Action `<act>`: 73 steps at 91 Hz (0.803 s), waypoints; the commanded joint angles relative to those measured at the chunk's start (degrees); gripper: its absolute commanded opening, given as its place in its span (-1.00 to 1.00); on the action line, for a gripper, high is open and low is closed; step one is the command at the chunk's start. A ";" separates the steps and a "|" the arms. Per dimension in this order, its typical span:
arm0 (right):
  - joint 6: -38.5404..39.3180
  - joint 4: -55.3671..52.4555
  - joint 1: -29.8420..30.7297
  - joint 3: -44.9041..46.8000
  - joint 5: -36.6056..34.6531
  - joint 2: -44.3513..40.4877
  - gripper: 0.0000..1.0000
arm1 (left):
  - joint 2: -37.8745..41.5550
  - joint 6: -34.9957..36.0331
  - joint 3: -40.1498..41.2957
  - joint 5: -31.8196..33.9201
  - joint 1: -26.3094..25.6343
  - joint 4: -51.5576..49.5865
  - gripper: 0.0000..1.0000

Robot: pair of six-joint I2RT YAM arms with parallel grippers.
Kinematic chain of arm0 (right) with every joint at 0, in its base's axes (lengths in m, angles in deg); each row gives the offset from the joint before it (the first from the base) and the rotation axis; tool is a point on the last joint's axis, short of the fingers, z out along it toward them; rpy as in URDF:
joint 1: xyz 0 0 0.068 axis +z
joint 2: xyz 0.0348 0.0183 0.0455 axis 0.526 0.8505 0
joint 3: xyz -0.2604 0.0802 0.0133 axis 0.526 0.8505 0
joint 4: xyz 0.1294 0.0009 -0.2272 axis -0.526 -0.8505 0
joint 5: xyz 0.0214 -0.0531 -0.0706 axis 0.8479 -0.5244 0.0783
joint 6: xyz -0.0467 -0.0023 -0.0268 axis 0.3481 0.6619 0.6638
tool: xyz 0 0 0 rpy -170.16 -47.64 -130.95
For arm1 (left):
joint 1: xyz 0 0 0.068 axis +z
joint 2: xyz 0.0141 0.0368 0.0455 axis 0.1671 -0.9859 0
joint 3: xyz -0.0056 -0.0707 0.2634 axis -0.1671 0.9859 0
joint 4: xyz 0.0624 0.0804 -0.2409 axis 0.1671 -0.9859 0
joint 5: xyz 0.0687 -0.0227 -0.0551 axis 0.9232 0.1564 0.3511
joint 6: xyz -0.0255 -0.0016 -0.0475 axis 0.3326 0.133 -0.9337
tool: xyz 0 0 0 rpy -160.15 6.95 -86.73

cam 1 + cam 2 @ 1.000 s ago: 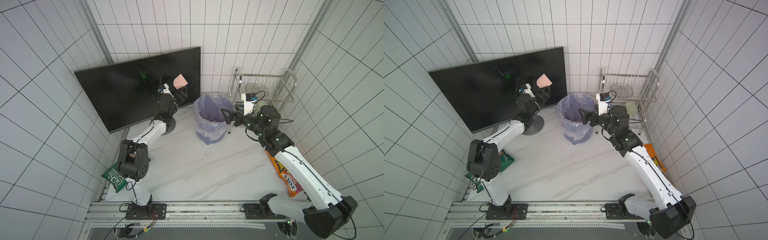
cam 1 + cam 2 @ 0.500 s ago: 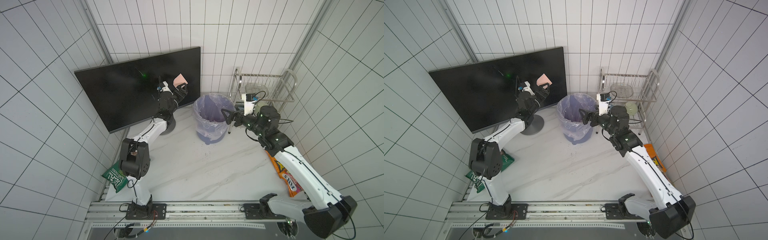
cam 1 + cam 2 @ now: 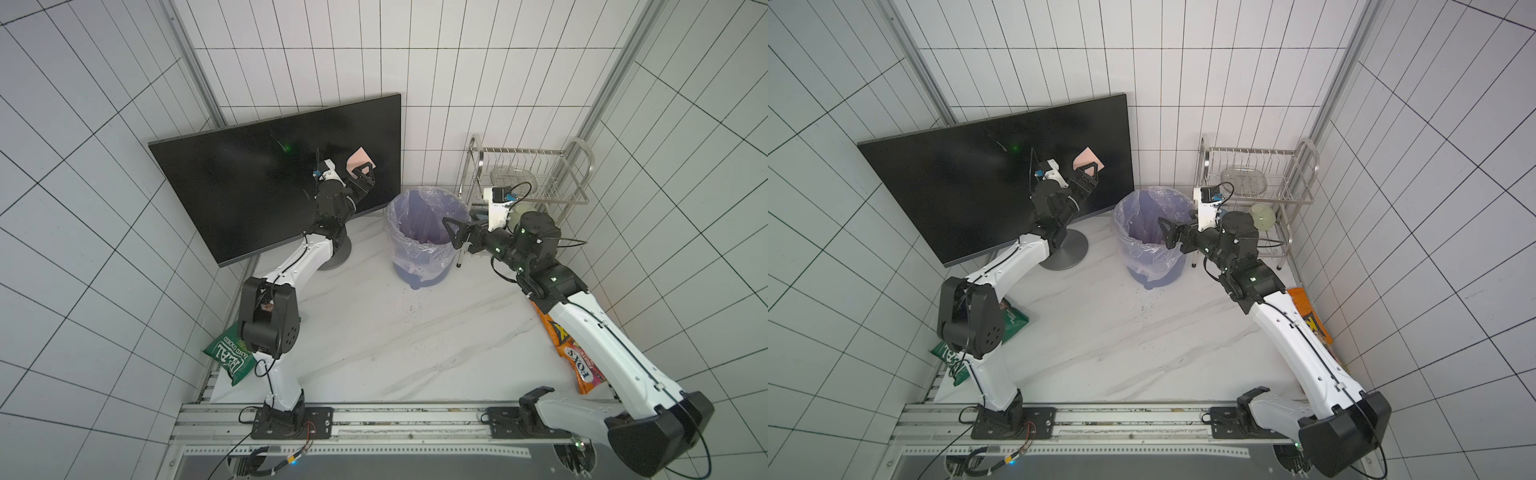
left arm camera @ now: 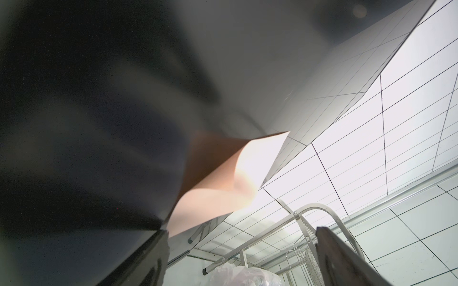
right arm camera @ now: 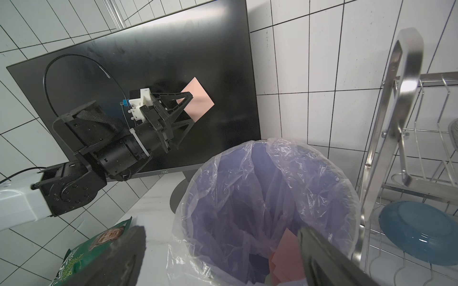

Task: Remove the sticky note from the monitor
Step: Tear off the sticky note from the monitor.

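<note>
The monitor (image 3: 249, 195) (image 3: 955, 187) (image 5: 148, 62) stands tilted at the back left, its screen dark. A pink sticky note (image 3: 360, 158) (image 3: 1088, 158) (image 5: 199, 99) sits on the screen near its right edge, turned like a diamond. In the left wrist view the sticky note (image 4: 223, 188) curls off the glass. My left gripper (image 3: 364, 173) (image 3: 1089, 171) (image 5: 188, 109) (image 4: 243, 250) is open, its fingers straddling the note's lower left side, one finger close to the screen. My right gripper (image 3: 453, 233) (image 3: 1168, 235) (image 5: 220, 257) hangs open over the bin, holding nothing.
A blue bin (image 3: 415, 266) (image 5: 247, 148) with a lilac liner stands right of the monitor's round base (image 3: 1069, 251), with pink notes (image 5: 285, 250) inside. A wire dish rack (image 3: 528, 174) with a blue plate (image 5: 416, 237) stands at the back right. Snack bags lie front left (image 3: 230, 357) and right (image 3: 577, 357).
My left gripper has barely moved, and its open fingers are still at the note. The right arm has not moved.
</note>
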 commanded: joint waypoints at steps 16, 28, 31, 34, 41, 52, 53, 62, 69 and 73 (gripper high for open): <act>-0.65 2.01 -0.42 0.52 0.87 -0.14 0.97 | 0.74 -0.05 -2.16 0.30 0.40 -1.45 0.82; -0.68 2.19 -0.42 0.48 0.90 -0.09 0.97 | 0.87 -0.32 -2.73 -0.12 0.39 -1.88 0.79; -0.68 2.20 -0.40 0.56 0.88 -0.17 0.97 | 0.81 -0.41 -3.07 -0.33 0.39 -2.28 0.79; -0.66 2.20 -0.43 0.60 0.85 -0.18 0.97 | 0.79 -0.41 -3.46 -0.69 0.39 -2.70 0.78; -0.71 2.28 -0.40 0.62 0.87 -0.18 0.97 | 0.85 -0.37 -3.91 -1.11 0.39 -3.18 0.77; -0.83 2.46 -0.41 0.76 0.97 -0.12 0.97 | 1.22 -0.46 -3.94 -1.12 0.39 -3.13 0.75; -0.83 2.46 -0.40 0.77 1.02 -0.15 0.97 | 1.27 -0.46 -3.91 -1.15 0.39 -3.12 0.75; -0.90 2.59 -0.47 0.77 0.99 -0.11 0.98 | 1.39 -0.53 -4.13 -1.28 0.39 -3.68 0.75; -0.92 2.79 -0.53 0.77 1.07 -0.05 0.97 | 1.43 -0.68 -4.29 -1.61 0.41 -3.95 0.75; -0.98 2.80 -0.51 0.71 1.18 0.02 0.97 | 1.35 -0.77 -4.53 -1.79 0.39 -4.74 0.74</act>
